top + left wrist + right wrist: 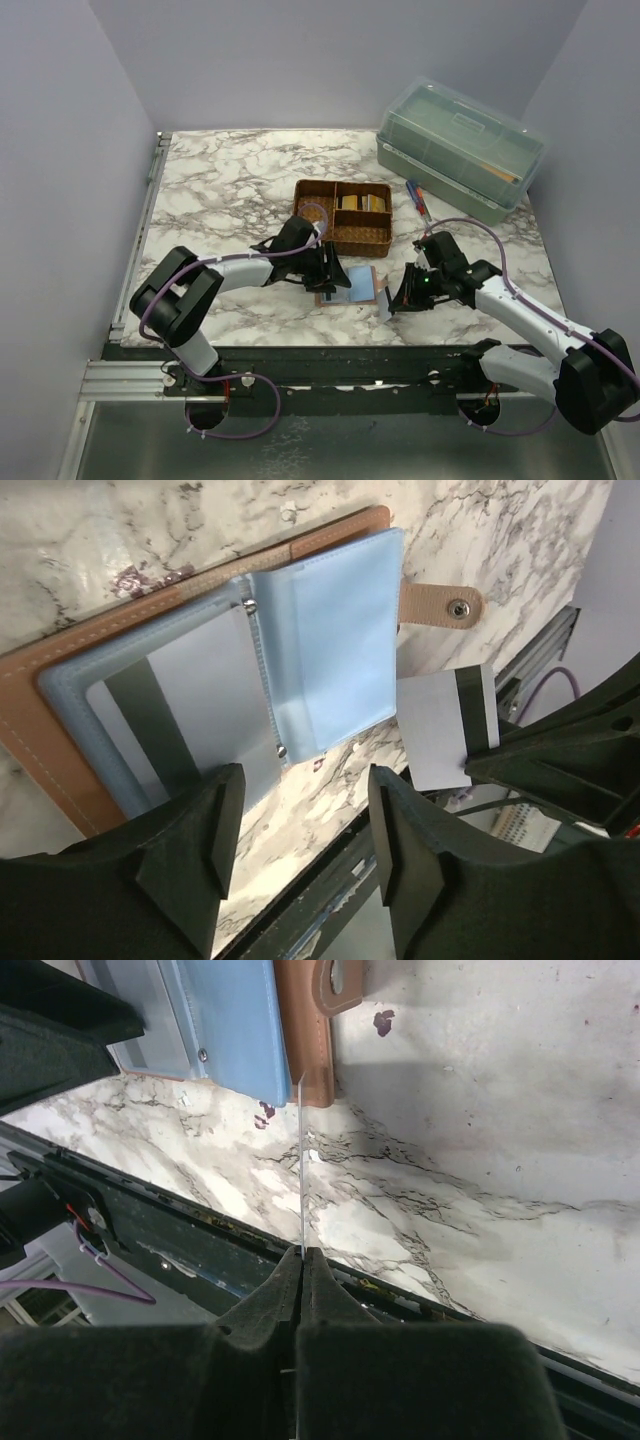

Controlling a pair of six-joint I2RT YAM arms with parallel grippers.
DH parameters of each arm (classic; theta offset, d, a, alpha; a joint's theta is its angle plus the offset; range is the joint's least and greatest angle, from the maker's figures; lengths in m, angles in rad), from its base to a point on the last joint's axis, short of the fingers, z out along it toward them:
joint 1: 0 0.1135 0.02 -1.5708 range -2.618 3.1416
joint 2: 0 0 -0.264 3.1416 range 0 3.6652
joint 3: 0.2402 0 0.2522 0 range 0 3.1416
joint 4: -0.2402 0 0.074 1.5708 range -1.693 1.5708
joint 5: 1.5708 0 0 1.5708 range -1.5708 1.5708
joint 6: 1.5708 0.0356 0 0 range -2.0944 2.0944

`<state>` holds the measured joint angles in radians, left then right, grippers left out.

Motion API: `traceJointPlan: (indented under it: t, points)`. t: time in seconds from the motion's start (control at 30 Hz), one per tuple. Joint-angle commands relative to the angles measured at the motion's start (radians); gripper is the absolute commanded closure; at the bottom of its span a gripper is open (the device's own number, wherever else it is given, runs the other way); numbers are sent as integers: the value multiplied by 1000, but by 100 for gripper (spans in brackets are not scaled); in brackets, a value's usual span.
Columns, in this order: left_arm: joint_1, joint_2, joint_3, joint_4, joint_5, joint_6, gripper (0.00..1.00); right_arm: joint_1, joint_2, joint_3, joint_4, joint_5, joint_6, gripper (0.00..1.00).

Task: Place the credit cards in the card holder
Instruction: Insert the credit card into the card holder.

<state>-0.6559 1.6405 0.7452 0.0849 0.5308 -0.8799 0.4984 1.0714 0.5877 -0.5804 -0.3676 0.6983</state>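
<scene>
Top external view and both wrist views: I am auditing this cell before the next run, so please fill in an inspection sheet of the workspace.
Surface: marble-patterned table.
Job's things: card holder lying open; pocketed card inside it; held card edge-on near the holder's snap tab.
Clutter: woven tray, translucent green box and pens on the far side.
Grippers: left gripper open over the card holder, nothing between its fingers; right gripper shut on the held card.
Cables: purple cables looping along both arms.
Surroundings: plain pale walls; metal rail at the near edge.
</scene>
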Motion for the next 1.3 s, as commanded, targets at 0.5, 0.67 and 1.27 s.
traceJointPlan:
  t: [0.5, 0.67, 1.27]
  points:
    - [-131, 103, 248, -203, -226, -82, 41, 8, 17, -34, 191, -120, -9, 100]
    - [-140, 115, 284, -201, -220, -78, 41, 8, 4, -39, 192, -132, -13, 100]
    - [-170, 138, 337, -268, -289, 0, 56, 8, 23, -36, 198, -156, -17, 100]
